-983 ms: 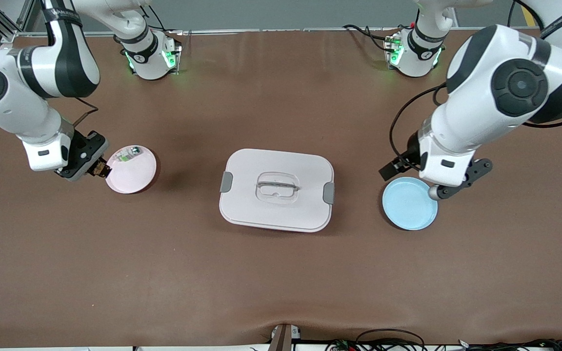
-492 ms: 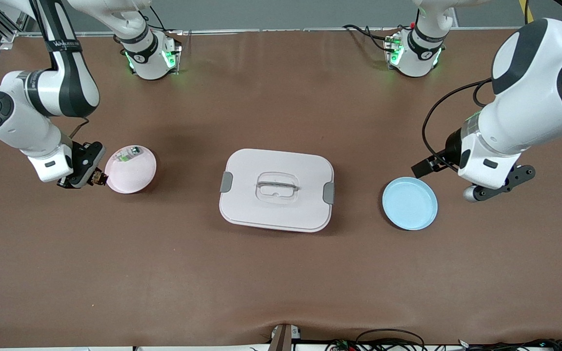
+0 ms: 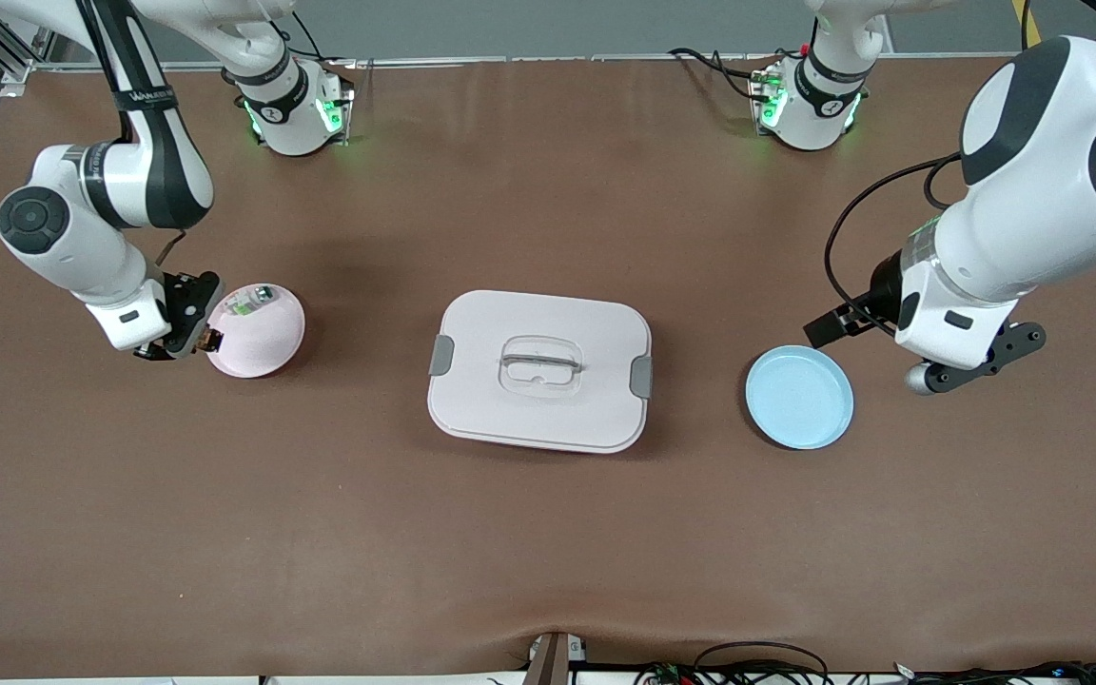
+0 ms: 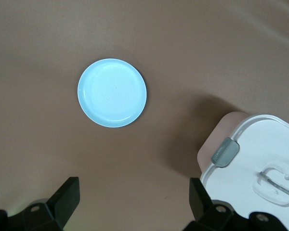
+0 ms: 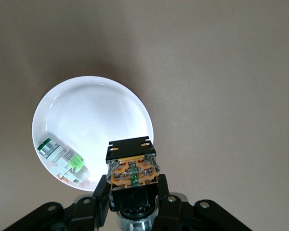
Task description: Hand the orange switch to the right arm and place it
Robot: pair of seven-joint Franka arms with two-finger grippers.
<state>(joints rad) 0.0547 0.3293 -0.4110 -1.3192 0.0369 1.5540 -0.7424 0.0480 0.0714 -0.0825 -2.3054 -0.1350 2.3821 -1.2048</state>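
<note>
Table (image 3: pixel 548 533) is covered in brown; a white lidded box (image 3: pixel 539 370) sits mid-table, with a blue plate (image 3: pixel 799 397) toward the left arm's end and a pink plate (image 3: pixel 256 330) toward the right arm's end.

Left arm (image 3: pixel 1033 190) is parked; left gripper (image 3: pixel 971 357) hangs just beside the blue plate, toward the table's end, jaws spread wide and nothing between them. In the left wrist view the blue plate (image 4: pixel 112 92) is seen bare, with the box (image 4: pixel 257 168) corner at the edge.

Right arm (image 3: pixel 101 219) is bent down at the pink plate. Right gripper (image 3: pixel 194 333) is at the plate's rim on the side toward the table's end, clenched on the switch (image 3: pixel 208 335). In the right wrist view the switch (image 5: pixel 131 163) is seen gripped between the fingers (image 5: pixel 102 195), black block with orange middle, hanging over the plate (image 5: pixel 91 115) edge. A green-and-white part (image 5: pixel 62 159) lies in the plate near the rim, apart from the switch.

Step judged: handover looks done, since the switch is in the right gripper; placing is in hand. The switch does not touch the plate yet.

Next move judged: switch to be carried a bit inward over bare plate, kept clear of the green-and-white part, lowered until it rests, then fingers released. A release at the rim risks the switch tipping off onto the table.
</note>
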